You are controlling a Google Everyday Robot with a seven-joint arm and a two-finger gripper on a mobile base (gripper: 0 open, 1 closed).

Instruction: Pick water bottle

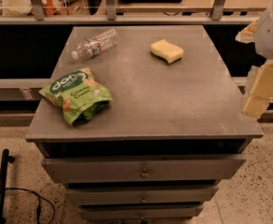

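The water bottle [95,44] is a small clear crinkled bottle with a white cap and a white label with red and blue marks. It lies on its side at the back left of the grey cabinet top [173,106], cap pointing to the front left. My gripper [258,93], with cream-coloured fingers under a white arm, hangs off the cabinet's right edge, far from the bottle and holding nothing I can see.
A green snack bag [76,95] lies at the front left of the top. A yellow sponge [167,51] lies at the back right. Drawers [144,171] face me below. A metal rail [126,18] runs behind. A black pole [1,185] and cable are on the floor at left.
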